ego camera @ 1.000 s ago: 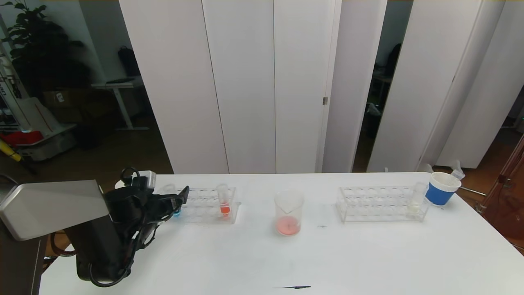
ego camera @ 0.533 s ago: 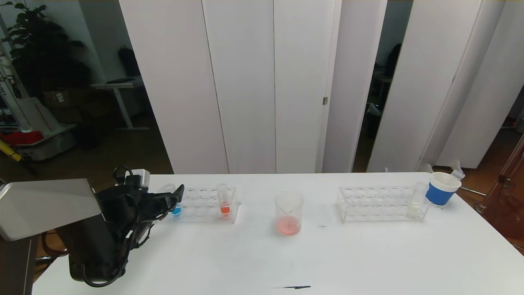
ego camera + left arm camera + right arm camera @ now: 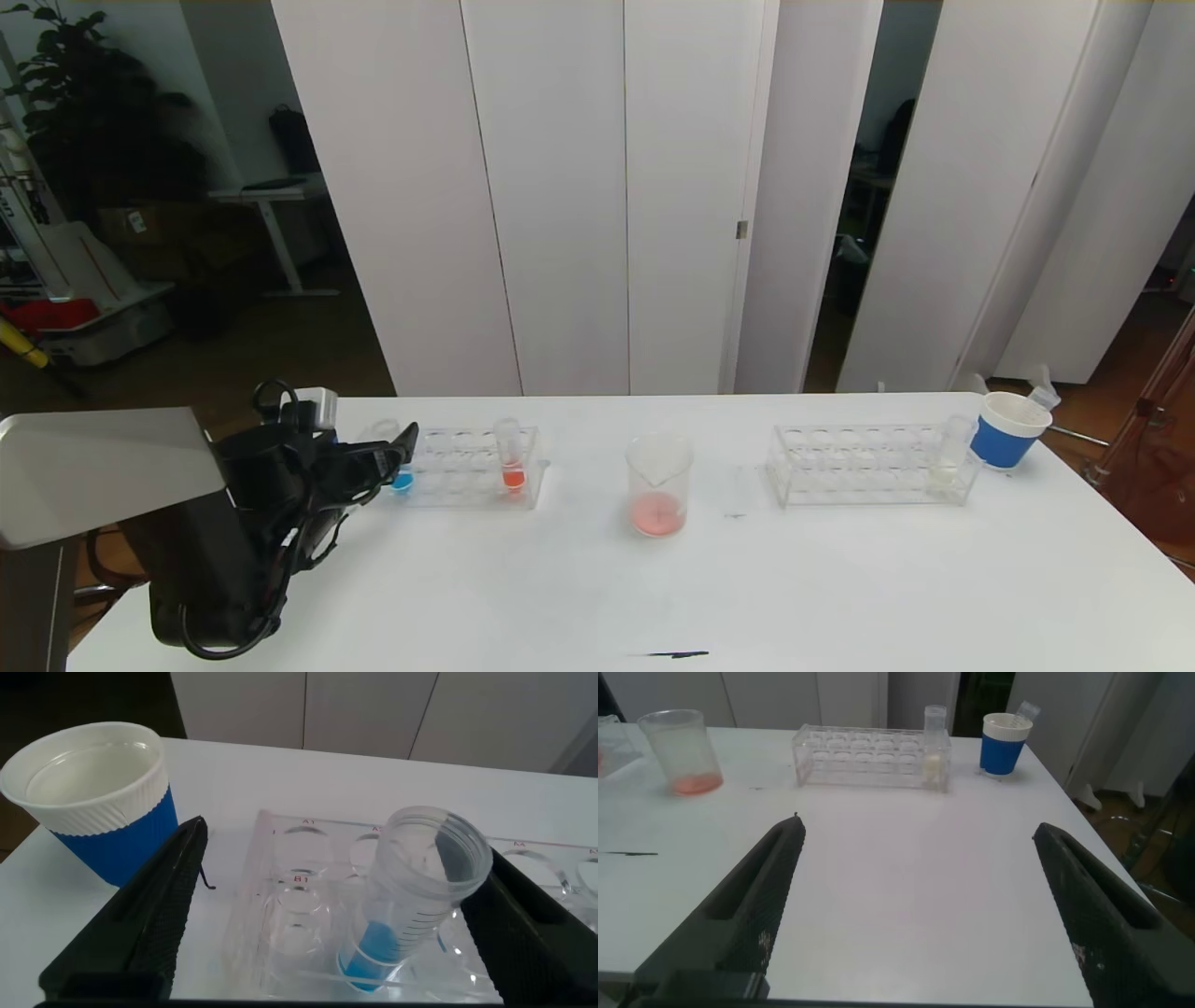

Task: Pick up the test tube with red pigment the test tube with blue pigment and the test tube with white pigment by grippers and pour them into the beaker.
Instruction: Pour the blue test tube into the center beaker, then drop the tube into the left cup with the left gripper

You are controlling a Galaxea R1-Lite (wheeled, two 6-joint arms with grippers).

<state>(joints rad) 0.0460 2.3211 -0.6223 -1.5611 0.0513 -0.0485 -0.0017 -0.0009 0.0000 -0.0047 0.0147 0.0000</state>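
Three tubes [image 3: 510, 455], two racks [image 3: 868, 464], one beaker [image 3: 658, 485]

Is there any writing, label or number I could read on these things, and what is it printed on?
"B1": beside a hole in the clear plastic tube rack, near the tube of blue liquid.
Other hole labels on that rack: too blurred to read.
Graduation marks on the blue-liquid tube: no readable numbers.

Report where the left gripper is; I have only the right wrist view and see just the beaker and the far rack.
Observer: The left gripper is open at the left rack, its fingers either side of the test tube with blue pigment.
Operator: Confirm that tube is seated.
Observer: It stands in the rack's end hole.
Operator: List what else is there.
Observer: A tube with orange-red liquid stands near the rack's other end.
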